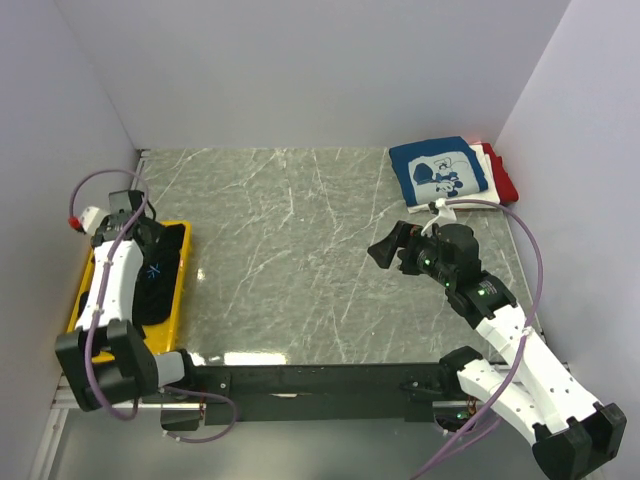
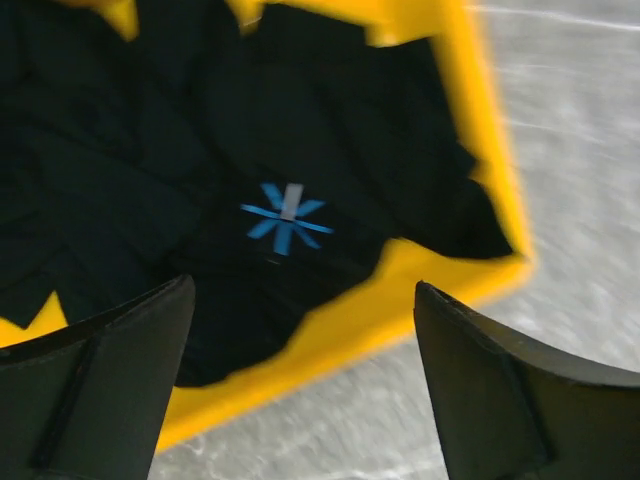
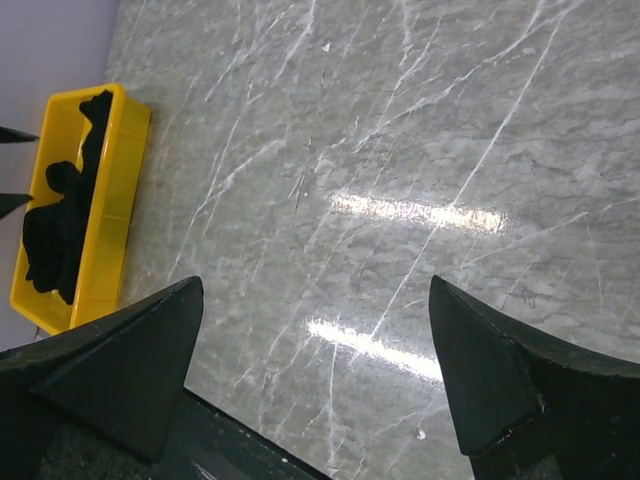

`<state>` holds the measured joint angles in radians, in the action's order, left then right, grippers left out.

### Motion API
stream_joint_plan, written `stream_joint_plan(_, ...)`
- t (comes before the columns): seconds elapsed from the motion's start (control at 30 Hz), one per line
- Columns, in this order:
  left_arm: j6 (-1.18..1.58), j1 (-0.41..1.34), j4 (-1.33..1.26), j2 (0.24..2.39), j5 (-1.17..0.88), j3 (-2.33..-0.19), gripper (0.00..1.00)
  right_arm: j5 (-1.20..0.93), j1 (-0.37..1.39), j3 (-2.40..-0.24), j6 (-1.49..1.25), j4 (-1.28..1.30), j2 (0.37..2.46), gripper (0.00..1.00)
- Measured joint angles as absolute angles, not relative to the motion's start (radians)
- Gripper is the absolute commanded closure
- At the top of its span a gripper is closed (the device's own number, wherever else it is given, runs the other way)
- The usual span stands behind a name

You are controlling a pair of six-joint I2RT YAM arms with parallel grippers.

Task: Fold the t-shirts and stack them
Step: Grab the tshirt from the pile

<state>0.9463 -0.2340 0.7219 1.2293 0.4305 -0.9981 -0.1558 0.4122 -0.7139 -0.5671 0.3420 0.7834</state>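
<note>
A tray [image 1: 183, 300] sits at the table's [image 1: 290, 260] 9 o'clock edge with one tee [image 1: 160, 285] heaped in it, and the left gripper [image 2: 305, 283] hangs over that tee. A stack of tees [image 1: 440, 172] lies in the 1 o'clock corner, well apart from the tray, with the right gripper [image 1: 385, 250] near its 7 o'clock side.

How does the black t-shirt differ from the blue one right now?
The black t-shirt lies crumpled in the yellow tray; the blue t-shirt sits folded flat at far right. Black bears a small blue starburst, blue a large white print. Neither is held.
</note>
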Motion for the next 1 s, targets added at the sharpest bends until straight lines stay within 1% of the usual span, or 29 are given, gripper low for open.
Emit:
stream_joint_plan(0.13, 0.984, -0.299, 0.707, 1.314, 0.412, -0.949, 0.11, -0.17, 0.412, -0.713, -0.567, 0.338, 0.783, 0.0)
stream_joint_plan(0.27, 1.037, -0.327, 0.685, 1.386, 0.394, -0.908, 0.15, -0.184, 0.412, -0.712, -0.567, 0.33, 0.785, 0.0)
stream_joint_plan(0.37, 1.07, -0.329, 0.662, 1.431, 0.386, -0.886, 0.26, -0.195, 0.412, -0.712, -0.567, 0.325, 0.789, 0.0)
stream_joint_plan(0.47, 1.095, -0.329, 0.633, 1.475, 0.383, -0.866, 0.53, -0.205, 0.412, -0.712, -0.567, 0.323, 0.792, 0.0)
stream_joint_plan(0.5, 1.099, -0.329, 0.626, 1.489, 0.381, -0.861, 0.71, -0.208, 0.412, -0.712, -0.567, 0.321, 0.792, 0.0)
stream_joint_plan(0.53, 1.106, -0.329, 0.617, 1.499, 0.379, -0.857, 0.82, -0.211, 0.412, -0.712, -0.567, 0.321, 0.793, 0.0)
stream_joint_plan(0.57, 1.107, -0.329, 0.613, 1.505, 0.379, -0.857, 0.98, -0.213, 0.412, -0.712, -0.567, 0.321, 0.794, 0.0)
stream_joint_plan(0.6, 1.107, -0.329, 0.61, 1.509, 0.379, -0.857, 0.99, -0.216, 0.412, -0.712, -0.567, 0.321, 0.795, 0.0)
stream_joint_plan(0.8, 1.085, -0.329, 0.625, 1.48, 0.381, -0.864, 0.99, -0.229, 0.412, -0.712, -0.567, 0.32, 0.797, 0.0)
stream_joint_plan(1.0, 1.024, -0.329, 0.707, 1.294, 0.39, -0.97, 0.99, -0.234, 0.413, -0.712, -0.567, 0.317, 0.805, 0.0)
